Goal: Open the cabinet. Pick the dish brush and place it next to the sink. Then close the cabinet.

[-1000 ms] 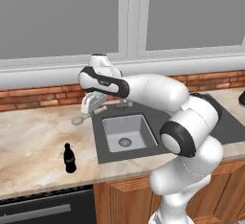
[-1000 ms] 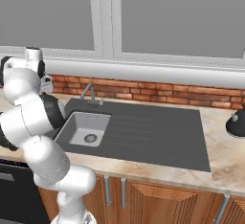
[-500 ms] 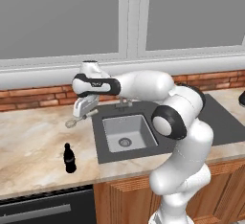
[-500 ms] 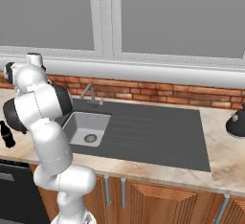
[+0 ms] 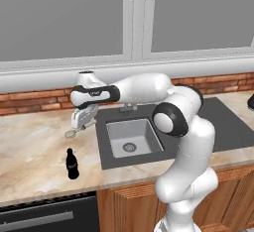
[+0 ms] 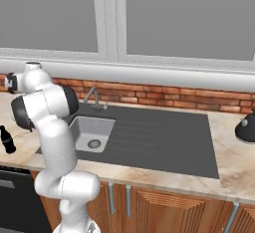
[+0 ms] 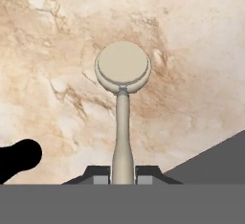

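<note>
My gripper (image 5: 82, 119) is shut on the handle of the dish brush (image 5: 70, 134), a pale beige stick with a round head. It hangs just above the marble counter (image 5: 34, 146), a little left of the sink (image 5: 113, 144). In the hand view the dish brush (image 7: 122, 67) points away from the gripper (image 7: 123, 173), its head over bare marble, and the sink's dark rim (image 7: 215, 161) cuts the lower right corner. In the right base view my arm stands in front of the sink (image 6: 107, 125). The cabinet is in view.
A small black bottle (image 5: 72, 164) stands on the counter in front of the gripper, near the front edge, and also appears as the bottle (image 6: 6, 140) and the bottle (image 7: 19, 158). The tap (image 6: 92, 97) rises behind the basin. A black rounded object (image 6: 246, 127) sits at the far right.
The arm has swung left, carrying the dish brush from over the sink's left edge to above the counter beside it. The gripper stays shut on the handle.
</note>
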